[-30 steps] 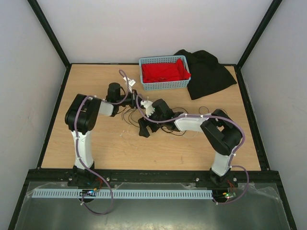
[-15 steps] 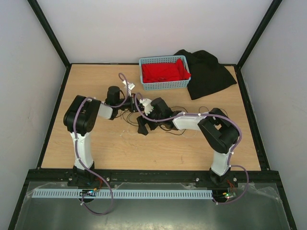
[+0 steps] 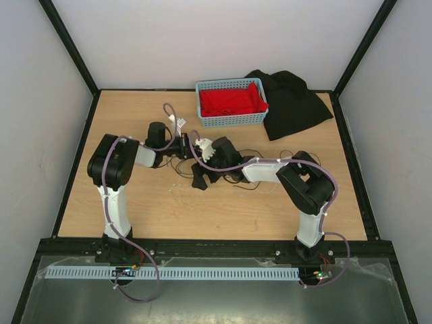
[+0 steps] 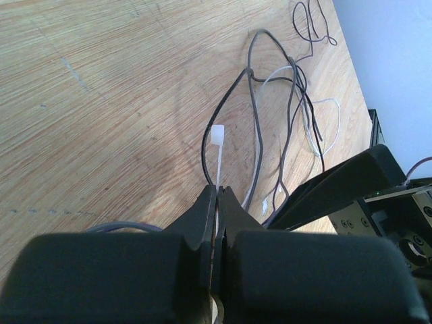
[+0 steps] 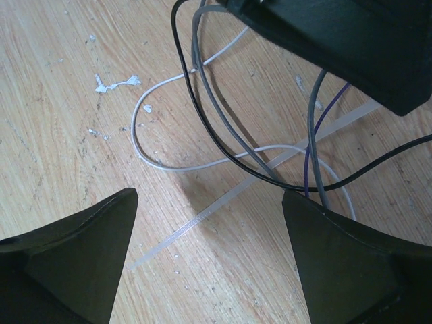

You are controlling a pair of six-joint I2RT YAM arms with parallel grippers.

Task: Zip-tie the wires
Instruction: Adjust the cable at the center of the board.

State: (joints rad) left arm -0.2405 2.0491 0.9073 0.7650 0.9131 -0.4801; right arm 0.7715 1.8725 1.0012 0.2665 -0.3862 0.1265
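Light wooden table point(image 3: 135, 209) | left gripper point(image 4: 217, 194) pinched tight on thin white plastic zip tie point(image 4: 217, 152) | right gripper point(image 5: 206, 229) spread wide, holding nothing, above tangled thin black and whitish wires point(image 4: 250, 71)

A: Bench point(image 3: 135, 209): light wood, bare across the near half. What do we log lying on it?
B: At the far side, a blue basket point(image 3: 233, 120), its right end touching a heaped black cloth point(image 3: 293, 104).
A: And the middle?
B: Wires point(image 5: 196, 67): black, grey and whitish, sprawled in loose loops. In the right wrist view we see the zip tie point(image 5: 199, 219) flat on the wood, crossing under them.
A: Surface condition?
B: Small white flecks point(image 5: 115, 83) near one whitish loop.
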